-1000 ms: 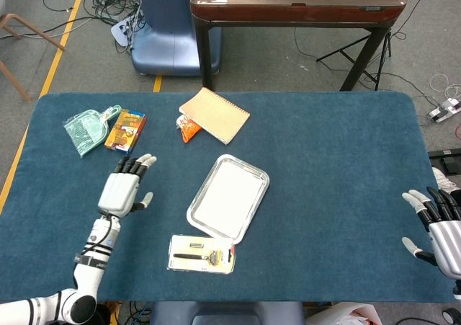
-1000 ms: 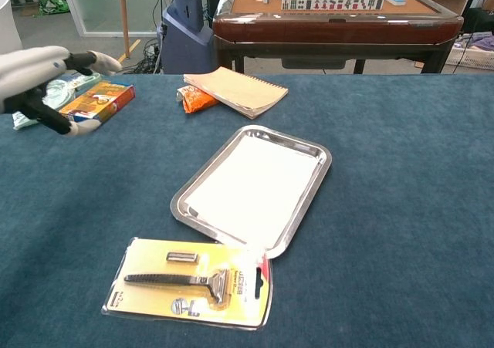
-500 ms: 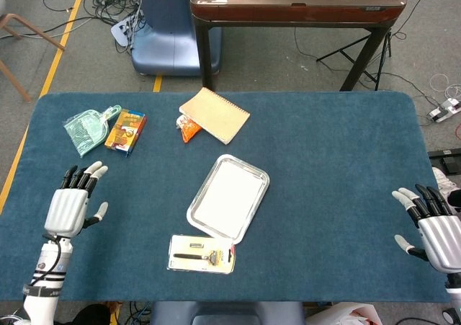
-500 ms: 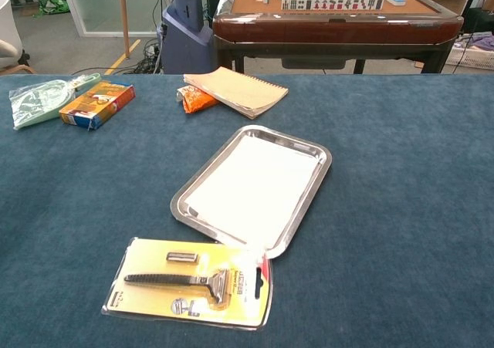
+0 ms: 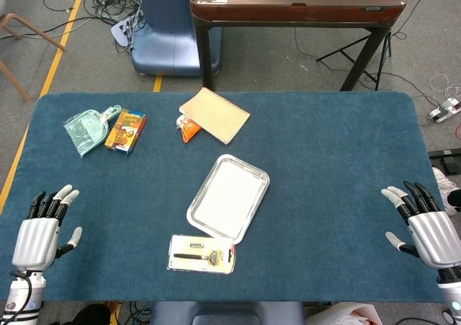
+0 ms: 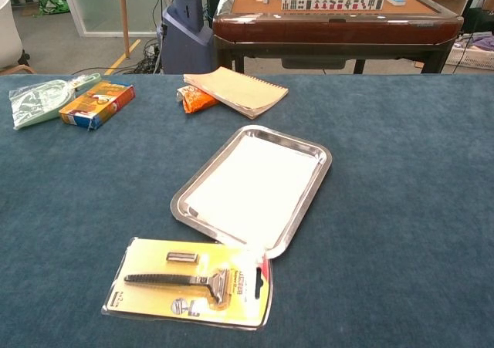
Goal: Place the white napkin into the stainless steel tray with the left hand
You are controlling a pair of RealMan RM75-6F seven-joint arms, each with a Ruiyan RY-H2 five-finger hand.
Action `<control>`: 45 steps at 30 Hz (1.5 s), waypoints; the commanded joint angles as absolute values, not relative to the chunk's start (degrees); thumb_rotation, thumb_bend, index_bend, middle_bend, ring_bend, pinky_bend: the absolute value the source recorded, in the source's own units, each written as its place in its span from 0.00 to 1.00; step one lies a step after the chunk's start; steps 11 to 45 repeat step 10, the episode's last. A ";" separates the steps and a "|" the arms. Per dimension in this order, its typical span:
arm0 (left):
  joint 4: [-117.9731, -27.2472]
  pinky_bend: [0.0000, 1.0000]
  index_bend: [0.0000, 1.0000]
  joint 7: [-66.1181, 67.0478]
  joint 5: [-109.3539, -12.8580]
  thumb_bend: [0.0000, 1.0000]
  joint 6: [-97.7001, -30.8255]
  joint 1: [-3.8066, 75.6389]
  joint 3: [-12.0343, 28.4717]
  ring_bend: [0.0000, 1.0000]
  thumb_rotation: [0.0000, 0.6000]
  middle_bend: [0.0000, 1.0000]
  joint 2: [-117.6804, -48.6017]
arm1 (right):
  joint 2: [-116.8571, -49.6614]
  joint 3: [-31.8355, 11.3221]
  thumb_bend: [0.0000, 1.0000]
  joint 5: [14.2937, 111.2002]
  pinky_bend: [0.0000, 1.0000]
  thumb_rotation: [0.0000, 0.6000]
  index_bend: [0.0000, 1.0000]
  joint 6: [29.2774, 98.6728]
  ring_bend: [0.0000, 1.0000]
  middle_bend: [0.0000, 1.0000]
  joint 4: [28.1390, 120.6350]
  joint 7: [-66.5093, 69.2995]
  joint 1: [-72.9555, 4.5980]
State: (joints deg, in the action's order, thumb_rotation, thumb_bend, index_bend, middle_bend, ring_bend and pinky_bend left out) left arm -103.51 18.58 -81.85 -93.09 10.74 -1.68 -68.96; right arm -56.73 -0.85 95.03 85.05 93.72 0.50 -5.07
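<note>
Since the earlier frame the left hand (image 5: 36,235) had drawn back to the table's near-left edge, fingers spread, empty; one white napkin (image 6: 251,186) lay flat inside one stainless steel tray (image 6: 307,203), one right hand (image 5: 425,228) likewise released

One tray (image 6: 316,180), one napkin (image 6: 255,182) — one notebook (image 6: 235,90), one razor pack (image 6: 193,282).

Razor pack (image 6: 191,282), notebook (image 6: 235,90) (overlapping orange packet (image 6: 190,97)), box (image 6: 96,104).

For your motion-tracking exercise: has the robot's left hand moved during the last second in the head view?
Yes. The left hand has drawn back toward the table's near-left corner, away from the stainless steel tray, which stayed put.
</note>
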 commanded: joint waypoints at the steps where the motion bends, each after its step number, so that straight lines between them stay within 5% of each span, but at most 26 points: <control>1: -104.20 0.05 0.18 19.54 -82.62 0.30 -93.68 9.60 -2.07 0.13 1.00 0.12 -68.77 | -56.97 -0.88 0.20 95.23 0.09 1.00 0.16 85.18 0.05 0.19 93.66 0.46 -5.20; 45: -104.84 0.05 0.18 20.35 -83.68 0.30 -94.13 7.49 -1.83 0.12 1.00 0.12 -68.58 | -57.28 -1.01 0.20 95.02 0.09 1.00 0.16 84.62 0.05 0.19 94.07 -0.37 -5.85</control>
